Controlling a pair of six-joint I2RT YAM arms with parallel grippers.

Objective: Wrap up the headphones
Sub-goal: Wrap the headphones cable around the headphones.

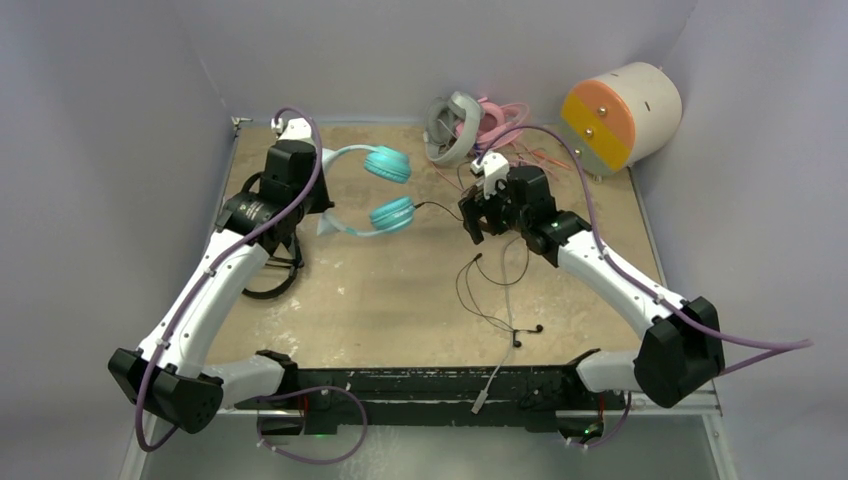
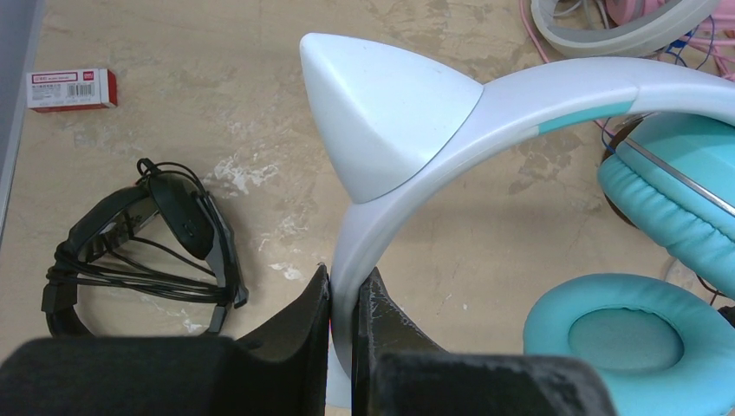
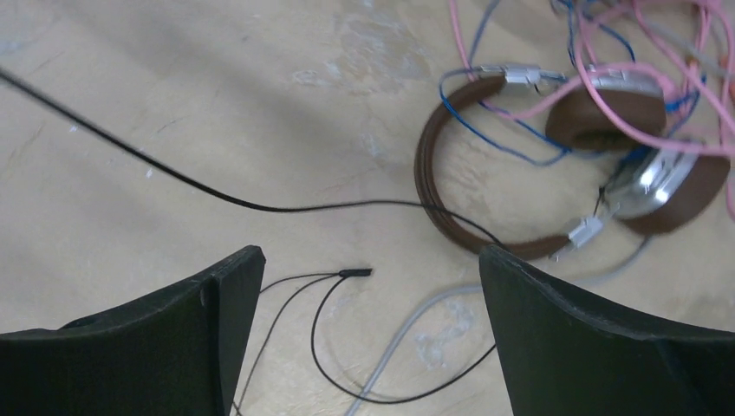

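Left gripper (image 2: 345, 290) is pinching the teal headphones (image 2: 555, 91) steady for wrapping. Right gripper (image 3: 371, 260) is hovering open over their cable (image 3: 260, 206).

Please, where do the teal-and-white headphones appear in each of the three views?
Top external: left of centre, the teal-and-white headphones.
Left wrist: right half, band pinched in the left claw.
Right wrist: not in it.
Shared landmark: pink cables, toward the top right of each.

Teal-and-white headphones (image 2: 563, 95), black pair (image 2: 186, 221), brown-and-silver pair (image 3: 620, 113), pink cables (image 1: 510, 108), mottled beige table (image 3: 173, 104).
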